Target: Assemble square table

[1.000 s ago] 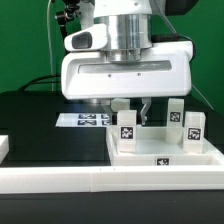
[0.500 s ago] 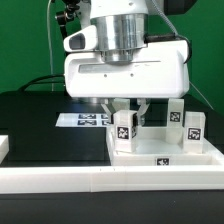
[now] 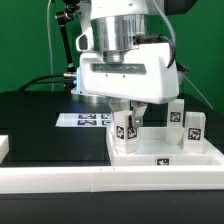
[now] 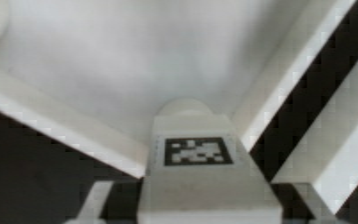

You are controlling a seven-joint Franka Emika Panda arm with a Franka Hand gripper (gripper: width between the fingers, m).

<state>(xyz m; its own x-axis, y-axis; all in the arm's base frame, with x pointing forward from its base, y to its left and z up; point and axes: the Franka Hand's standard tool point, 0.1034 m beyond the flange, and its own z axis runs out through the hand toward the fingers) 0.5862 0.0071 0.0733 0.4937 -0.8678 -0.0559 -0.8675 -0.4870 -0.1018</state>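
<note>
Leg-fitting step: gripper (image 3: pixel 131 112) clamps a leg (image 3: pixel 125 130), jaws narrow around it, standing it at the near corner of the top (image 3: pixel 165 157) on the exterior view's left. Judged next: twist or seat it in the socket. Top's rim holds two more upright legs (image 3: pixel 176 117) (image 3: pixel 193 131) at the right side.

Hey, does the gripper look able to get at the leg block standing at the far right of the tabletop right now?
Probably not straight away: the gripper is closed on another leg, so its jaws are occupied. Otherwise the right-hand leg block stands upright with nothing above it.
</note>
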